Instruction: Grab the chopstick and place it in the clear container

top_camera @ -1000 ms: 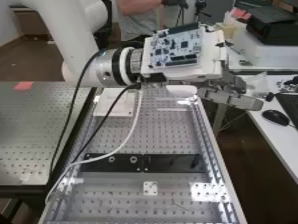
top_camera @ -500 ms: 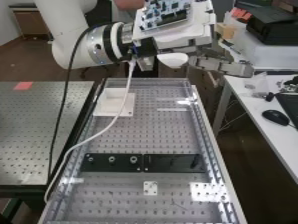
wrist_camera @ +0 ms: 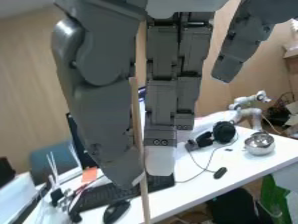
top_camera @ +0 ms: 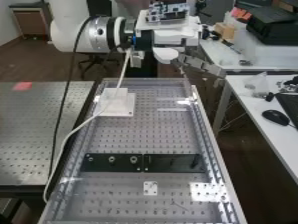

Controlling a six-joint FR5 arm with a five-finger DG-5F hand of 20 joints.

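Beyond the far end of the bench, the hand [top_camera: 197, 62] is held up on the arm, its fingers pointing to the right of the high view. In the wrist view the hand [wrist_camera: 105, 107] has its thumb and fingers closed in on the chopstick [wrist_camera: 137, 122]. This thin, light wooden stick runs lengthwise between them, and its end sticks out past the fingertips. Part of its length is hidden by the thumb.
A perforated metal bench [top_camera: 159, 135] carries a white block [top_camera: 118, 105] and black plates [top_camera: 171, 162]. Right of it stands a white desk [top_camera: 249, 107] with a mouse [top_camera: 275, 117]. The wrist view also has headphones [wrist_camera: 223, 132] and a metal bowl [wrist_camera: 259, 143] on a desk.
The arm has swung the hand toward the top of the high view and somewhat left, off the bench's far right corner. The white cable has shifted with it.
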